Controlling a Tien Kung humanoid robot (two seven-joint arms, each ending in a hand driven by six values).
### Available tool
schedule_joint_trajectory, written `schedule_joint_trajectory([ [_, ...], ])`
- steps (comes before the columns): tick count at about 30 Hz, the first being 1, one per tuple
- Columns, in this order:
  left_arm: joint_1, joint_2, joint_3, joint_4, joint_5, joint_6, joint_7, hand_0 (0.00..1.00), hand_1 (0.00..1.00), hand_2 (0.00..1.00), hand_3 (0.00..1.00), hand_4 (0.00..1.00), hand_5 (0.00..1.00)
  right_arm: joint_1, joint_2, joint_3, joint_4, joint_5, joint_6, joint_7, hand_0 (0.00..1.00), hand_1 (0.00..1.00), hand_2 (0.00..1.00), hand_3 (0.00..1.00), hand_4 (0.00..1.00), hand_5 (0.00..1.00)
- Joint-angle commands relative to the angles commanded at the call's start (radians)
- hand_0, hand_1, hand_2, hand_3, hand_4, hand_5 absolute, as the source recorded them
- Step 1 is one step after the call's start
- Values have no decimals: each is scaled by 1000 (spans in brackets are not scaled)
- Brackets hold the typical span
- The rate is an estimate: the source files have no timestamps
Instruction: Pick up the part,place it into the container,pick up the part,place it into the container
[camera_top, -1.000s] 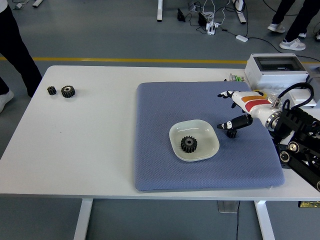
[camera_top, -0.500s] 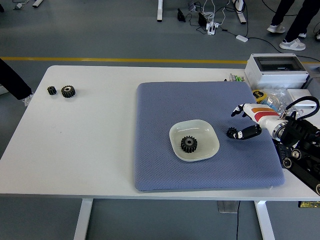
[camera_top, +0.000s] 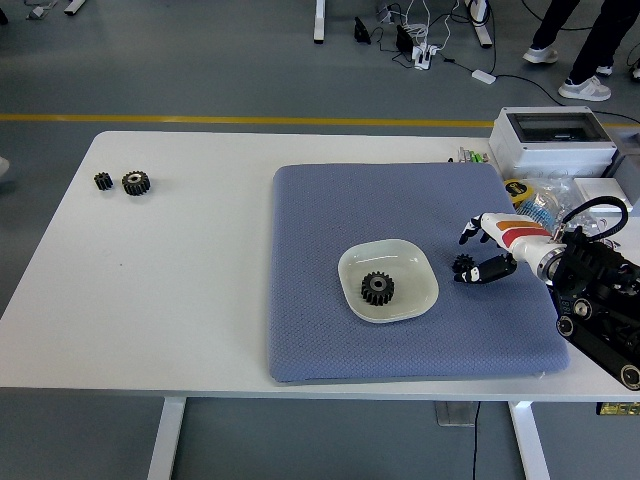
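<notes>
You have a white table (camera_top: 200, 300) carrying a blue-grey mat (camera_top: 330, 210) with a fine woven dot texture. Just left of the right hand (camera_top: 487, 252) sits a pale cream dish (camera_top: 412, 262) holding a black gear (camera_top: 377, 288). A smaller black gear (camera_top: 463, 265) lies at the fingertips. The hand itself is white with black fingers and orange and red bands at the wrist. Far to its left you see two more black gears (camera_top: 125, 182). Behind it stands a light grey box (camera_top: 552, 140). The floor shows grey with a yellow line (camera_top: 250, 119).
</notes>
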Motion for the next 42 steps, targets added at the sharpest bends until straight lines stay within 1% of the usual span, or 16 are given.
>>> schedule_joint_trajectory([
  [5,-1,0,3,0,-4,0,0,678,648,674,571,672,628,6,10,-15,-19,17,-8,1,413,557,648,579,944,323],
  [6,-1,0,3,0,-4,-1,1,677,648,673,572,670,624,7,13,-22,-26,23,-11,3,375,533,624,564,921,327],
  [11,-2,0,7,0,-8,-1,1,677,648,673,572,670,624,7,21,-32,-54,39,-16,3,375,533,624,564,921,327],
  [12,-3,0,8,0,-10,-1,0,676,648,674,572,670,625,7,21,-34,-59,42,-16,3,307,484,578,542,890,326],
  [16,-4,0,8,0,-11,-2,0,676,648,674,572,670,625,5,21,-36,-67,49,-20,4,307,484,578,542,890,326],
  [17,-4,0,8,0,-11,-2,0,676,648,674,572,670,625,4,21,-36,-67,52,-21,4,307,484,578,542,890,326],
  [18,-3,0,8,0,-10,-2,0,677,648,674,572,670,624,4,21,-36,-67,55,-21,4,255,444,539,531,869,321],
  [23,-3,0,10,0,-12,-4,2,677,648,674,572,670,624,4,21,-40,-65,63,-25,6,255,444,539,531,869,321],
  [24,-3,0,10,0,-12,-4,2,676,648,674,572,670,623,4,22,-41,-64,64,-25,6,220,429,525,522,854,323],
  [29,-3,0,10,0,-11,-4,2,676,648,674,572,670,623,3,23,-45,-66,68,-27,5,220,429,525,522,854,323],
  [30,-3,0,10,0,-11,-5,2,676,648,674,572,671,625,3,23,-45,-66,69,-27,5,199,417,517,523,852,338],
  [35,-4,0,12,0,-15,-4,1,676,648,674,572,671,625,3,22,-47,-67,73,-30,8,199,417,517,523,852,338],
  [36,-5,0,11,0,-14,-5,1,677,648,674,572,671,625,3,22,-47,-67,75,-30,10,171,402,500,515,844,349],
  [41,-5,0,8,0,-12,-4,2,677,648,674,572,671,625,3,22,-48,-66,83,-33,15,171,402,500,515,844,349],
  [42,-4,0,8,0,-12,-4,2,676,648,672,572,671,626,3,22,-48,-66,85,-34,17,149,353,463,513,819,356],
])
